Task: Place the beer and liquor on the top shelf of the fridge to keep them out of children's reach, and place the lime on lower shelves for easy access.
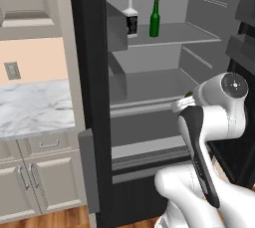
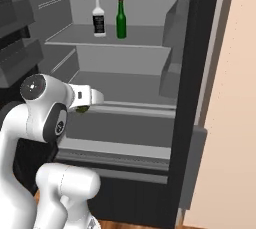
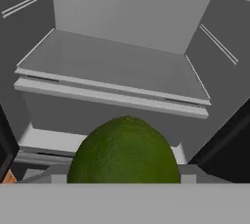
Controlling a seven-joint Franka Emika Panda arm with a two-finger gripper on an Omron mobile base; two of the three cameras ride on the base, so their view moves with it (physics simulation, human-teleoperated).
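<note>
1. The hand sits at the end of the white arm, level with the fridge's middle shelf and just in front of its edge. Its fingertips are hidden behind the wrist in both base views, so how wide it stands cannot be told.
2. The lime bulks large and close at the bottom of the hand view, right at the hand. A sliver of dark green also peeks out under the wrist in the right base view. It looks carried, though the fingers against it are not visible.
3. Ahead of the lime lies a bare grey shelf with a pale front edge, and a lower ledge beneath it.
4. The fridge stands open, its black door frame on the left of the left base view.
5. On the top shelf, the liquor and the beer stand upright, near each other but apart, the liquor to the left.
6. Left of the fridge, a marble counter runs over pale cabinets.
</note>
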